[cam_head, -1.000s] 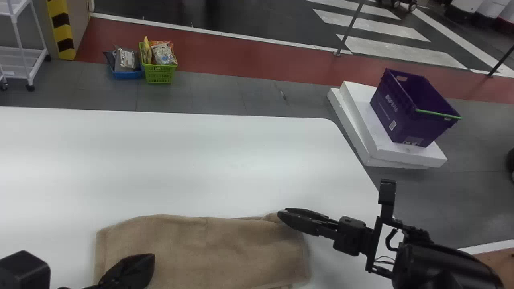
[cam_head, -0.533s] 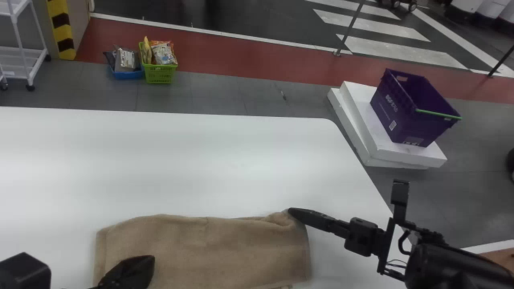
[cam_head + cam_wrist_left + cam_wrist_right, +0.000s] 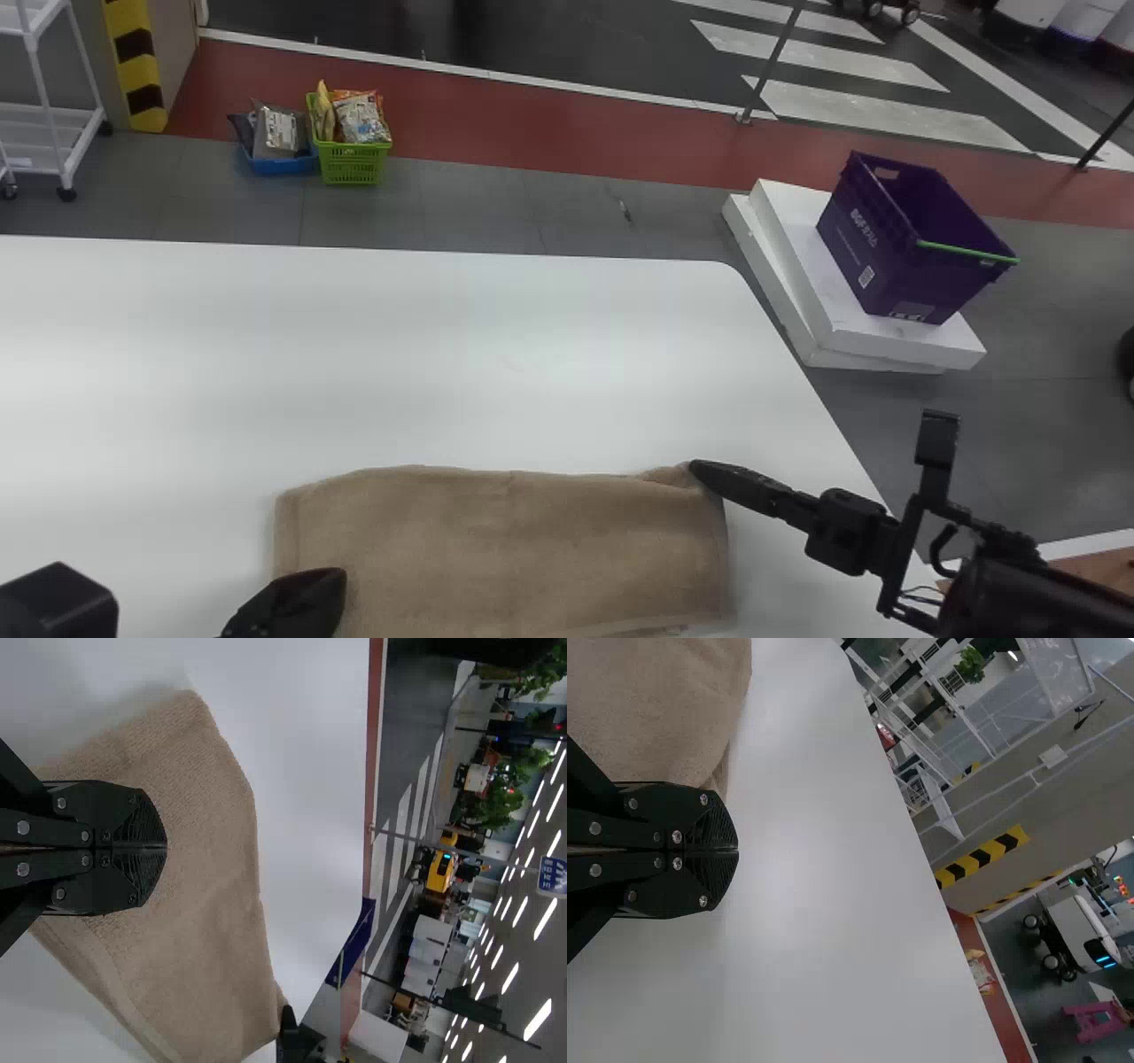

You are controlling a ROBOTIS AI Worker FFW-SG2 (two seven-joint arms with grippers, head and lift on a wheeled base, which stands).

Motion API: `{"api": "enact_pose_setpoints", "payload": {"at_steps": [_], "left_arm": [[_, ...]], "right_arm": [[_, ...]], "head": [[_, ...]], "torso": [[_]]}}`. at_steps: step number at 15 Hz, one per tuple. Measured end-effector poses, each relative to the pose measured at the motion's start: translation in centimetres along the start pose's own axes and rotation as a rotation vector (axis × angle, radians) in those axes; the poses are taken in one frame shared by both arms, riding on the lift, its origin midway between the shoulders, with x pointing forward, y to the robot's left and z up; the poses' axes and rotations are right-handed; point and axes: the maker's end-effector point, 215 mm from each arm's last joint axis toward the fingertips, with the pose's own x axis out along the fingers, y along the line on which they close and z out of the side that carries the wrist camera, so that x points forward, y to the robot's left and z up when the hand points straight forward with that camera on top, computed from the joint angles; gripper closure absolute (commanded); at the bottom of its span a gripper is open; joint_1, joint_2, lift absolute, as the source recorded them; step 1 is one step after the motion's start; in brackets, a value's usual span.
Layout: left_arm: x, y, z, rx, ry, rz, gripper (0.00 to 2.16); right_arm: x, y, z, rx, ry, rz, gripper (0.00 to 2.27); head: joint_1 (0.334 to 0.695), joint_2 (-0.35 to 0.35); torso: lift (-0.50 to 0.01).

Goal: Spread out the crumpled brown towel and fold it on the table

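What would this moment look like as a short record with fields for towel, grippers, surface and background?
towel: brown towel, spread low in a roughly rectangular, layered shape, far right corner bunched
right gripper: at that corner, jaws closed, apparently pinching it
left gripper: over the towel's left part, jaws closed
surface: white table
background: purple crate on stacked white slabs; green basket

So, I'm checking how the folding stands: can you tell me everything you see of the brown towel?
The brown towel looks like soft, short-napped cloth with a sewn hem. It lies mostly flat on the white table, in a broad band, layers showing at its near edge. The far right corner puckers where the right gripper pinches it. The left gripper is over its left part; whether it touches, I cannot tell.
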Motion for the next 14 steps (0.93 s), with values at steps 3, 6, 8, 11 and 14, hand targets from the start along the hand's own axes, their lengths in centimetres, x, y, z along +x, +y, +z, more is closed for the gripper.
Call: {"api": "enact_pose_setpoints", "payload": {"at_steps": [3,6,8,11,14], "left_arm": [[-0.1,-0.4,0.3,0.001,-0.008,-0.006,1.91],[-0.1,-1.0,1.0,0.002,-0.021,-0.013,1.91],[0.2,-1.3,0.8,0.005,-0.015,-0.019,1.91],[0.1,-1.8,0.6,0.005,-0.011,-0.031,1.91],[-0.2,-2.7,1.3,-0.006,-0.03,-0.062,1.91]], "right_arm": [[-0.2,2.5,0.4,-0.063,-0.042,0.035,0.05],[-1.0,7.4,1.1,-0.131,-0.075,0.117,0.27],[-0.7,10.1,0.1,-0.152,-0.052,0.167,0.35],[-0.8,11.5,-1.2,-0.176,-0.03,0.188,0.41],[-0.9,10.8,-0.9,-0.19,-0.039,0.175,0.42]], "head": [[0.695,-0.35],[0.695,-0.35],[0.695,-0.35],[0.695,-0.35],[0.695,-0.35]], "torso": [[-0.127],[-0.127],[-0.127],[-0.127],[-0.127]]}}
